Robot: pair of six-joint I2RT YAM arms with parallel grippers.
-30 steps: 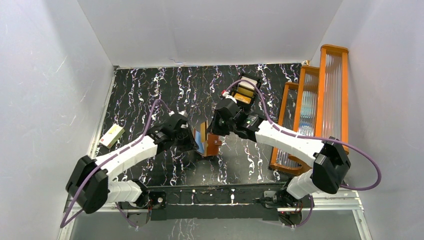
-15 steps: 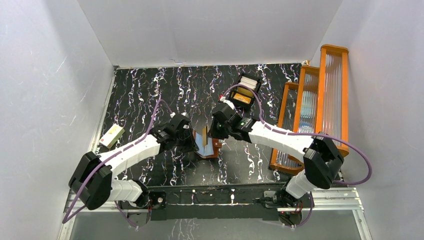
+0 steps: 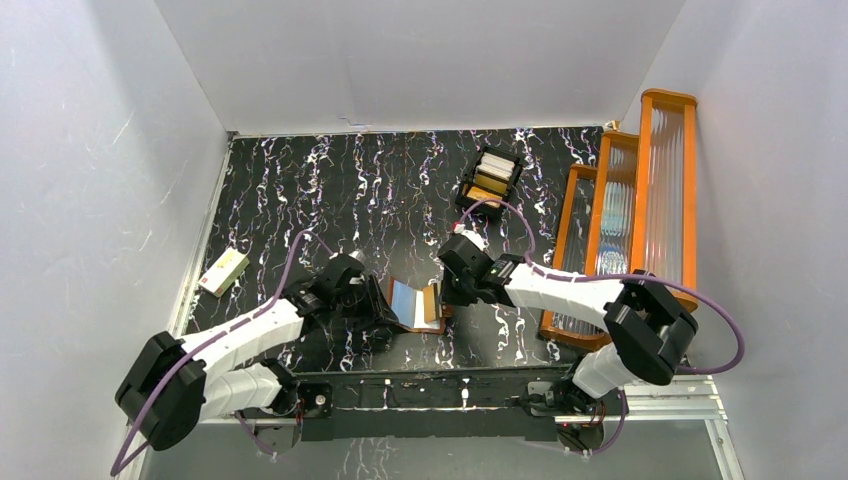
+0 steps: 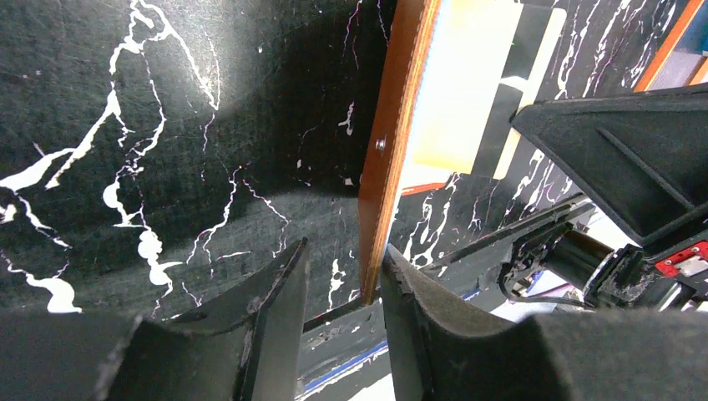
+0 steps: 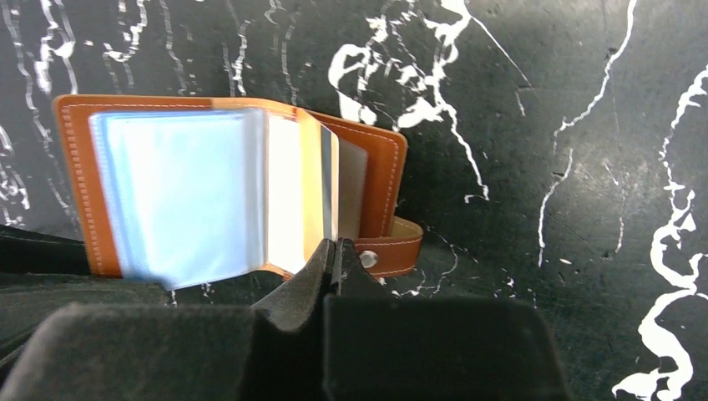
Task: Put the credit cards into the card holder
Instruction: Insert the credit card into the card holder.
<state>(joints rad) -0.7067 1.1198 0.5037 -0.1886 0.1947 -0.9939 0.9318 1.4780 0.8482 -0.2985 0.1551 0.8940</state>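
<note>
Fingers [image 4: 275, 313] of the left gripper [image 4: 344, 252] stand narrowly apart on both sides of the left cover of the card holder [image 3: 415, 305]. The gap between them is wider than the thin brown cover, which lies close against one finger only, so I judge it is not clamped. The card holder itself rests opened on the table, just beyond the arm bases. Its long axis runs from left to right between the two grippers, and its pale pockets face up. At the right end of the card holder, beside the strap with the snap, the right gripper [image 5: 334, 252] has its two fingers pressed together with no gap to see. The tips touch the near edge of the plastic leaves, but it cannot be told whether a leaf is pinched between them. Well beyond the card holder, further back and to the right, is the black tray [image 3: 466, 188]. The loose credit cards [image 3: 493, 172] stand in its compartments, white and yellow-orange. For the coming move this is the relation that matters: the cards lie behind and to the right of the holder, on the right arm's side. I judge the right arm is therefore the nearer one to fetch a card, while the left one stays at the cover.
</note>
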